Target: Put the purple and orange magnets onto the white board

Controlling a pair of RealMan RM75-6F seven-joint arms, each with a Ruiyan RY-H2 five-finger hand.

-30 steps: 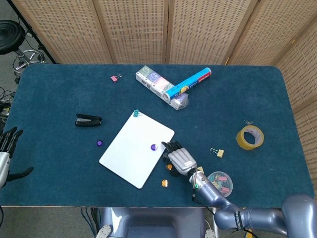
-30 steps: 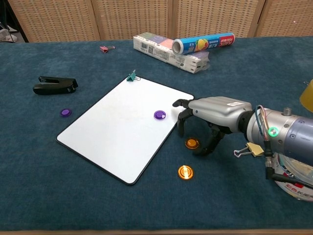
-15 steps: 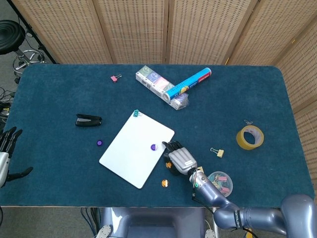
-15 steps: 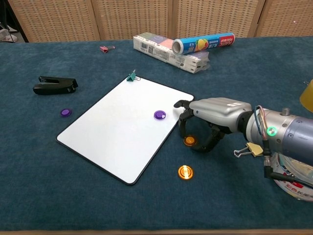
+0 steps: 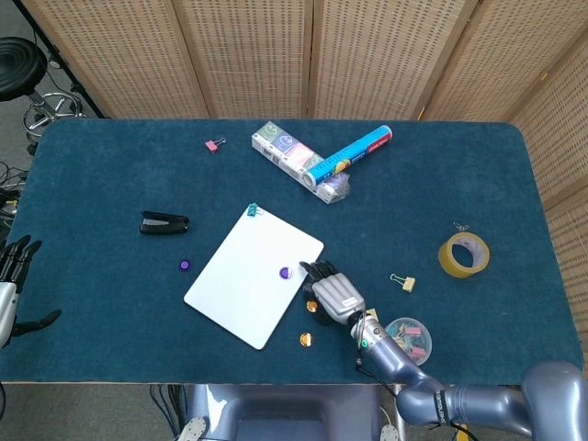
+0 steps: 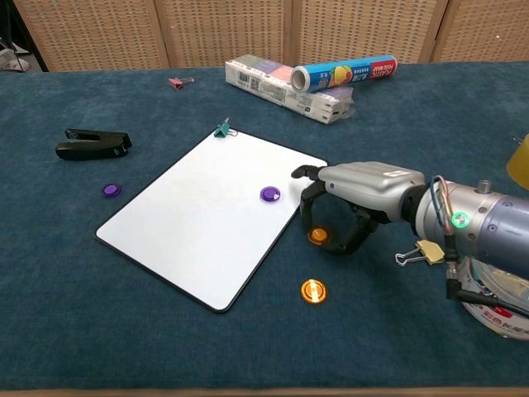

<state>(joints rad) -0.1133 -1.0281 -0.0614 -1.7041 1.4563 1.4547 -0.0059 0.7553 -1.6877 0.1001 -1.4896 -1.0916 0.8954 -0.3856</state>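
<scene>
Right hand (image 6: 355, 194) curling fingers around orange magnet (image 6: 318, 236) beside white board (image 6: 207, 215), firm hold not discernible. Left hand (image 5: 11, 285) lying cut off at frame edge, fingers spread, holding nothing. Second orange magnet (image 6: 313, 290) resting on bench (image 6: 124, 314).

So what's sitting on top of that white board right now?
One purple magnet lies on the white board, near its right edge, and a small green clip sits at its far corner. Nothing hides the board's surface; the right hand is beside it.
</scene>
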